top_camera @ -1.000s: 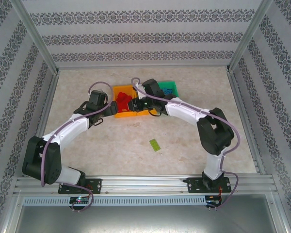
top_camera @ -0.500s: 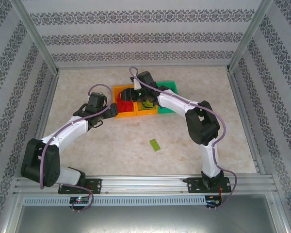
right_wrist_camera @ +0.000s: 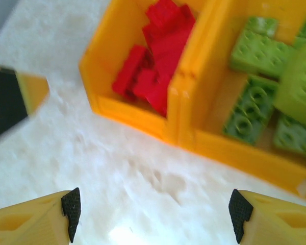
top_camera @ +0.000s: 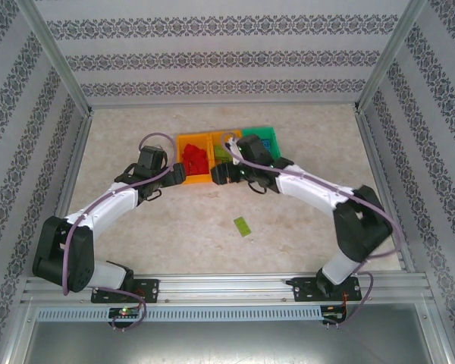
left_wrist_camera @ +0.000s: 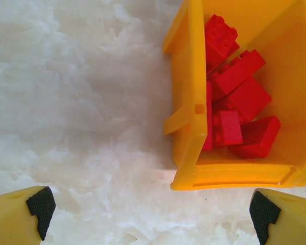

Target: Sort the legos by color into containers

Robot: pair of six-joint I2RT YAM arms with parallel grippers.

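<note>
Wide open and empty, the right pincer (right_wrist_camera: 153, 214) hovers low over the desk (top_camera: 136, 227), its fingertips just short of the seam where two orange bins touch side by side. The left pincer (left_wrist_camera: 148, 209) is likewise spread wide with nothing between its jaws, just shy of the near corner of the left orange bin (left_wrist_camera: 194, 102). Sorting looks close to finished. That bin, ahead and to the right of the left pincer, holds only red bricks (left_wrist_camera: 234, 102), a loose jumble lying at odd angles, some on edge. The middle orange bin (right_wrist_camera: 245, 148), ahead and to the right of the right pincer, holds only lime green bricks (right_wrist_camera: 265, 87), mostly studs up and resting against one another. The green bin (top_camera: 264, 139) sits further to the right of that pincer, touching the middle bin and partly behind the arm, and it holds blue bricks. What seems to be left is one loose lime green brick (top_camera: 243, 226), alone on the bare desk well behind the right pincer, toward the arm bases. It lies flat and is turned at a slant to the desk edge. By colour it belongs with the greens in the middle bin. All the bricks are small, glossy and studded, each far smaller than a bin.
</note>
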